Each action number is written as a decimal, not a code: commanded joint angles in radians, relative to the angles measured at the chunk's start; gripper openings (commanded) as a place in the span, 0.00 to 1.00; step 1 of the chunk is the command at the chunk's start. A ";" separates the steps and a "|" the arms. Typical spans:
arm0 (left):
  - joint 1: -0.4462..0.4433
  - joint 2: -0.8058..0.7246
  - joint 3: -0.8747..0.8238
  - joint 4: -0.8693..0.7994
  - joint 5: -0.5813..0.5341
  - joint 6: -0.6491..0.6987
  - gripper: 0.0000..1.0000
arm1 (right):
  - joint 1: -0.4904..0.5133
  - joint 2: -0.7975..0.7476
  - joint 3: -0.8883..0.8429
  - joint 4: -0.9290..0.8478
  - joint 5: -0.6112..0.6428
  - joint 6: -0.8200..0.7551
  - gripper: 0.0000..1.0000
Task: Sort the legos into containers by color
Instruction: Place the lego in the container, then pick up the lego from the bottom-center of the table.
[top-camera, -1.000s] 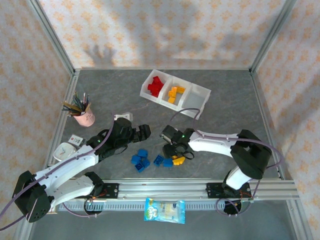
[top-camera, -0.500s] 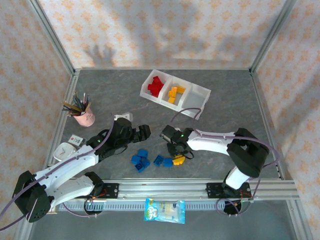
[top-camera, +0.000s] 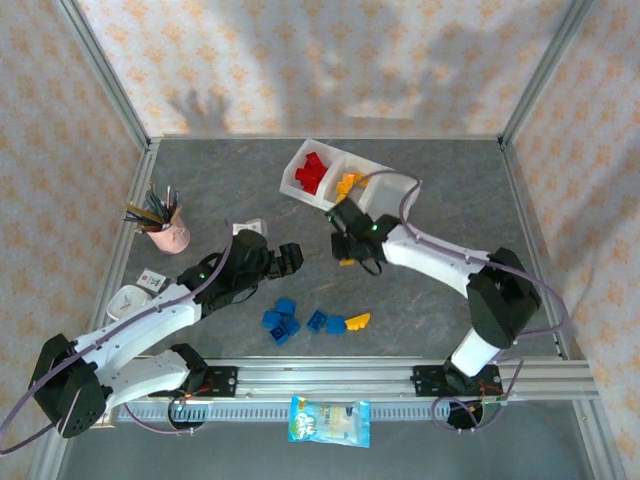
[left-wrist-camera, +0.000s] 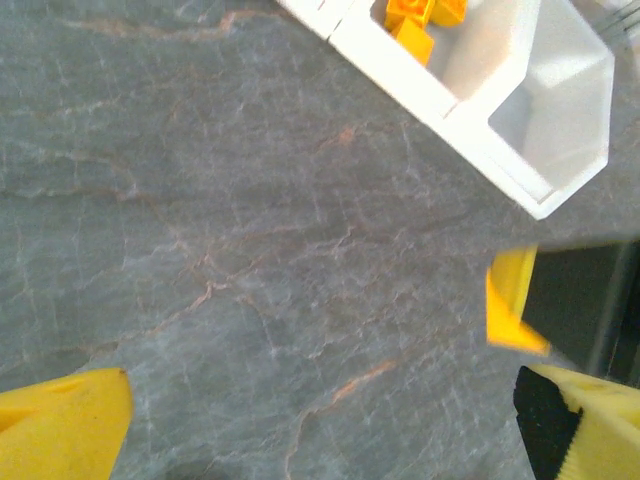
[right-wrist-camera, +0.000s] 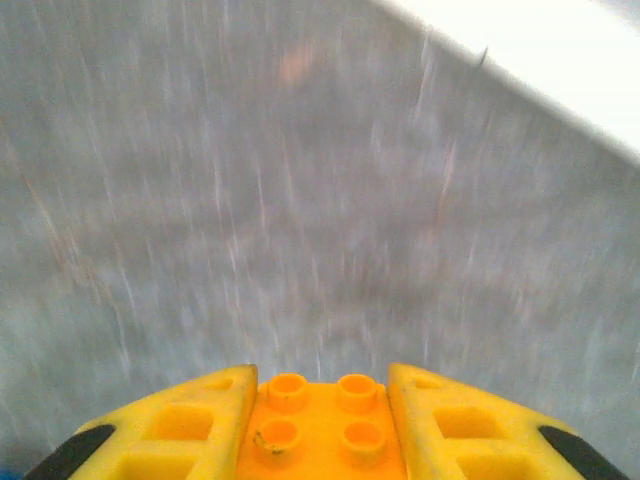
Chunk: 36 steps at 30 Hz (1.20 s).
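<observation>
- One grey marbled table (top-camera: 200, 190) bears everything.
- Two white-and-black arms reach over it. The left arm (top-camera: 150, 325) points toward the middle, and the right arm (top-camera: 440, 265) stretches toward the tray.
- At the far middle, the white three-compartment tray (top-camera: 403, 207) lies at a slant. Red legos (top-camera: 312, 172) sit in its left compartment and yellow-orange legos (top-camera: 348, 184) in the middle one.
- At the left stands a pink pen cup (top-camera: 172, 236), well apart from the tray.
- Just beside the tray's near wall, the right gripper (right-wrist-camera: 322, 395) has its fingers clenched on an orange brick (right-wrist-camera: 325, 435), studs facing the wrist camera.
- Over bare table, the left gripper (top-camera: 288, 260) has its fingers spread wide, grasping nothing.
- Several blue legos (top-camera: 283, 320) cluster near the front edge between the arms. One loose yellow-orange lego (top-camera: 357, 321) lies just beside the rightmost of them.
</observation>
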 joint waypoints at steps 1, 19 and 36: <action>0.017 0.035 0.055 0.045 -0.049 0.030 0.99 | -0.084 0.082 0.125 0.048 0.075 -0.061 0.33; 0.073 0.273 0.186 0.192 -0.009 0.066 0.99 | -0.299 0.654 0.884 -0.051 0.104 -0.158 0.53; 0.052 0.171 0.141 0.084 0.045 0.094 0.99 | -0.189 0.110 0.276 -0.057 0.037 -0.113 0.69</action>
